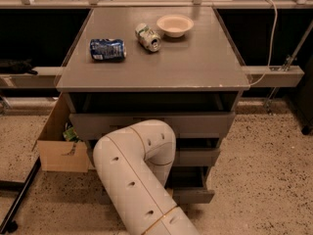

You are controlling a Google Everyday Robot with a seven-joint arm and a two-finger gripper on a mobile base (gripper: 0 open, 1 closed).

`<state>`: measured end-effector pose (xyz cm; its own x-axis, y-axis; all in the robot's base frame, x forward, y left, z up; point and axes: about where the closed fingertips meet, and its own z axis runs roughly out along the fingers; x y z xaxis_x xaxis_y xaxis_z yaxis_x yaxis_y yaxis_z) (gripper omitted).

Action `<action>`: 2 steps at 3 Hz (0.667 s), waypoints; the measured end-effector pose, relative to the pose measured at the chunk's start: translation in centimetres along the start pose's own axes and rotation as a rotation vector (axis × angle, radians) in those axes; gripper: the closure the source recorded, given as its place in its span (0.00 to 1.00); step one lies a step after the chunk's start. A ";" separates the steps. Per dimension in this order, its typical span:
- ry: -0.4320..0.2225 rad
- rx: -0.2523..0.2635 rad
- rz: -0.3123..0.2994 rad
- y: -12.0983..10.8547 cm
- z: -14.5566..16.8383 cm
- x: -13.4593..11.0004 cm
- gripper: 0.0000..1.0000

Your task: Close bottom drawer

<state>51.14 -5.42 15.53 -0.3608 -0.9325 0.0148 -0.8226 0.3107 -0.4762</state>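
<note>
Camera view: a grey desk [195, 67] with three drawers below fills the middle. On its top, a blue can [107, 49] lies near the left edge, a green-and-white can [148, 36] lies on its side toward the back, and a pale bowl [175, 25] sits just beside it near the back edge. An open cardboard box [58, 148] stands on the floor against the desk's left side.

The bottom drawer [193, 196] sits lowest under the desk's front edge and looks pulled out: a dark opening shows above its narrow front panel. Only the right part of that panel is visible, and the knob is hidden.

The robot's white arm [137, 175] rises from the bottom edge and bends at an elbow in front of the drawer stack. The gripper is out of sight behind the arm's lower stretch, near the bottom of the view, so whether it is spread or closed cannot be told.

The panel's long axis runs left to right along the desk's front. Closing it likely calls for a straight push on that face, away from the camera and into the cabinet.
</note>
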 end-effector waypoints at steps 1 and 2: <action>0.000 0.000 0.000 -0.5 -0.2 -0.1 0.43; 0.000 0.000 0.000 -0.7 -0.3 -0.2 0.20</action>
<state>51.68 -5.39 16.13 -0.3609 -0.9325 0.0148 -0.8226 0.3108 -0.4762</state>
